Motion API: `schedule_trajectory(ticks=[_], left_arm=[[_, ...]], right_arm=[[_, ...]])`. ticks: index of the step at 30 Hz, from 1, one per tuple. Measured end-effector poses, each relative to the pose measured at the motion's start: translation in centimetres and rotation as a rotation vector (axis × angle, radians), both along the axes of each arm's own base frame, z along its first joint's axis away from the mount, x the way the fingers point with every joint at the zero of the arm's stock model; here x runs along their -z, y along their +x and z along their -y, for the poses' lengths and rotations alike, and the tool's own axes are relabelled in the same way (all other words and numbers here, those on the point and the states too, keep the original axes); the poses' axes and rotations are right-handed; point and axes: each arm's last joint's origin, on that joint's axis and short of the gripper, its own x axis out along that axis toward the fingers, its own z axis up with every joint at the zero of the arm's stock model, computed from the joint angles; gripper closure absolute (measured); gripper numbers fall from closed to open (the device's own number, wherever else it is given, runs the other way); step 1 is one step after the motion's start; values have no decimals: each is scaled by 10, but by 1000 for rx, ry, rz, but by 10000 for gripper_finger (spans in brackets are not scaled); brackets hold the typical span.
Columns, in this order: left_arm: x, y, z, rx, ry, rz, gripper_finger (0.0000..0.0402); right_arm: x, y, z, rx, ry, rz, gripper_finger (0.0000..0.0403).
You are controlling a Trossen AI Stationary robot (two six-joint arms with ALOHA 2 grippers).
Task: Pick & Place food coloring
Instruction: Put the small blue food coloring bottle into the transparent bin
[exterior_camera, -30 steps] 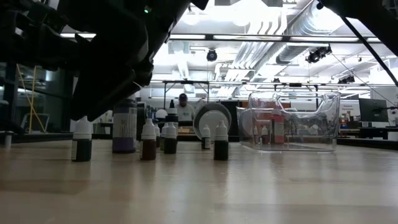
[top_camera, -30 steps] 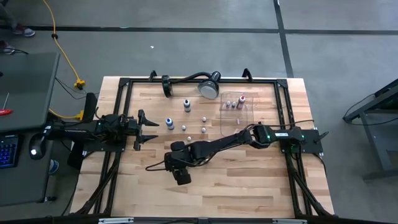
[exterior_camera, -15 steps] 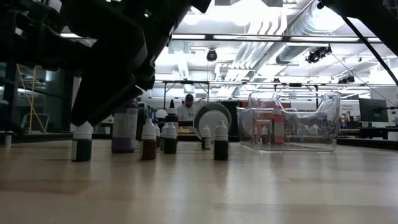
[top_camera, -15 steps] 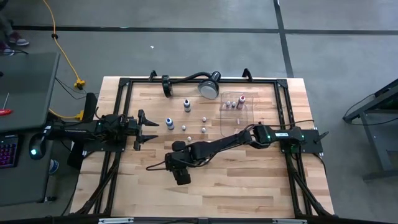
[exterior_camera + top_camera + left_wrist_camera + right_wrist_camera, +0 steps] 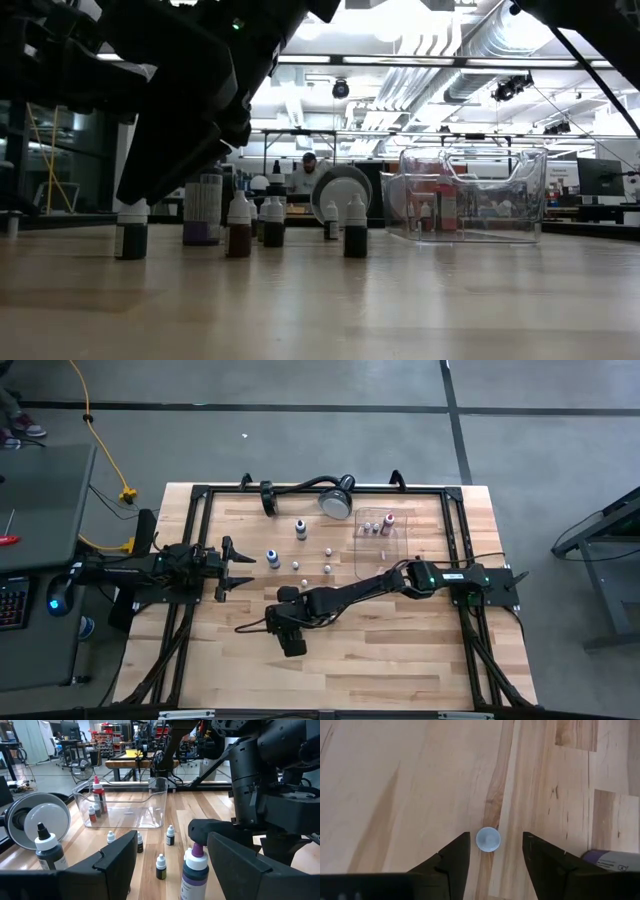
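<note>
Between my right gripper's point(image 5: 491, 851) parted fingers point(image 5: 454, 855) stands one bottle point(image 5: 488, 839), white cap up, untouched on the table point(image 5: 395, 780). I judge it light, rigid, slick and tippy; grip the body under the cap. Left gripper point(image 5: 238, 569) waits with fingers apart at the table's left.

You can't see the body of the bottle point(image 5: 488, 839) under its white cap, the purple-labelled bottle point(image 5: 615, 859) is cut off by the edge, but tray bottles point(image 5: 378, 524) are clear enough to tell colours
</note>
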Motion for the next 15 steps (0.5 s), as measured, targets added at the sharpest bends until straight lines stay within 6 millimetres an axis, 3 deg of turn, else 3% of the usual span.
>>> schedule_trajectory(ticks=[15], left_arm=[[0, 0, 0, 0, 0, 0, 163]], right_arm=[[0, 0, 0, -7, 7, -3, 283]])
